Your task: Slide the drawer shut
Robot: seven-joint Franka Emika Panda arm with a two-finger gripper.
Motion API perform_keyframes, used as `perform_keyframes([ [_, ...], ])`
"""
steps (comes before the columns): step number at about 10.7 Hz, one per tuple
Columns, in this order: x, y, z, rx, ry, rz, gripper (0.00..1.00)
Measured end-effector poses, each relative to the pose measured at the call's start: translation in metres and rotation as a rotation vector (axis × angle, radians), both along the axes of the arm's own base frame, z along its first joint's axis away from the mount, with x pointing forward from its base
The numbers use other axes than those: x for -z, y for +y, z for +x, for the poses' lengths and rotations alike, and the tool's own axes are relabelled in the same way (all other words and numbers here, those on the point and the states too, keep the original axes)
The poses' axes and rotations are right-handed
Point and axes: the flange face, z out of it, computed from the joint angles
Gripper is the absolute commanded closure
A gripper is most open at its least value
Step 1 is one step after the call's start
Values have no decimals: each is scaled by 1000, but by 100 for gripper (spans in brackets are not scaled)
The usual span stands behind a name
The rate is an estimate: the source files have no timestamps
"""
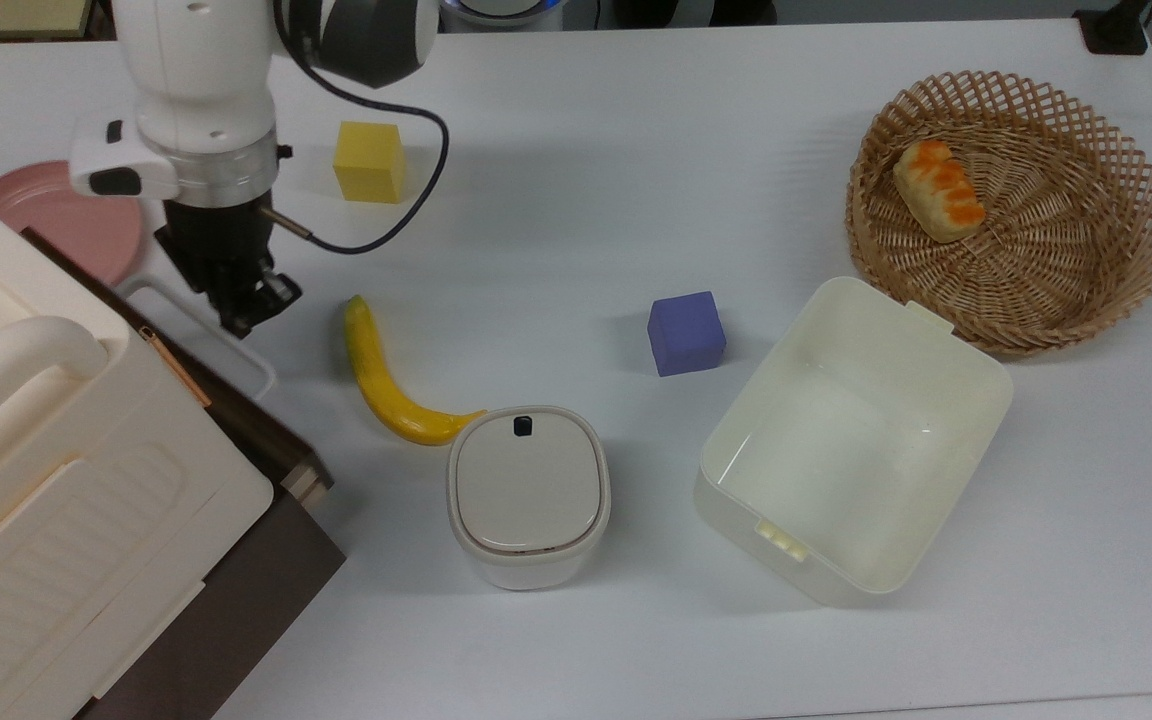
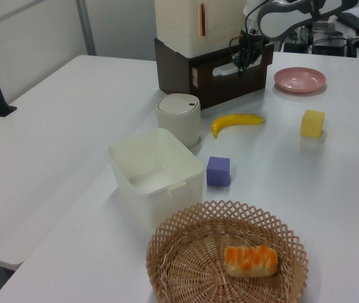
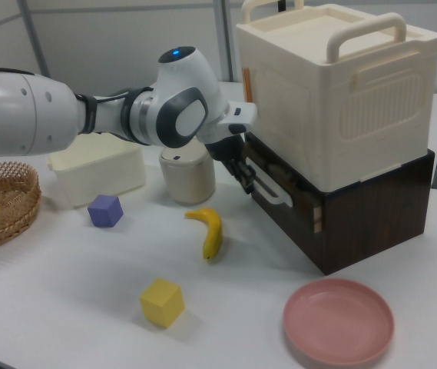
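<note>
Dark-brown against dark-brown: hard to pick out the drawer (image 1: 276,440) front from the base under the cream cabinet (image 1: 56,470), so nearly flush in the right view. Tucked almost fully in beneath the cabinet, at the top view's left side of the worktop (image 1: 576,150). Only a thin strip of light wood at the near corner to betray a small gap. Probably the closing stage of the slide, with one short press to go.

Parked right at the white loop handle (image 3: 276,194): the pincer (image 1: 248,305), pointing down and in toward the front. Pressed together, not spread or nipping the loop. Cannot tell whether touching the panel or just the handle. Sensible spot all the same: roughly mid-front, so as to push straight along the runners and not skew the box.

Worth noting the banana (image 1: 381,385) near the drawer's front but apart from it, and the lidded container (image 1: 528,490) a little beyond the corner. Neither in the path of a drawer going inward. Pink plate (image 1: 56,215) by the other end of the front, likewise out of the way.

Next, by judgement: press toward the cabinet until flush, then lift away without hooking the loop and dragging the drawer back out.
</note>
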Motion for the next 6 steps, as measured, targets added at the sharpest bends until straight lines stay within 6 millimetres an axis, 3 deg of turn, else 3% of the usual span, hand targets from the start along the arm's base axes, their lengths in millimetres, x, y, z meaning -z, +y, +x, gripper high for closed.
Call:
perform_keyframes([
  [2,0,-14,9,8,-71,-26,97],
  [6,-5,-16,7,-10,-65,-34,93],
])
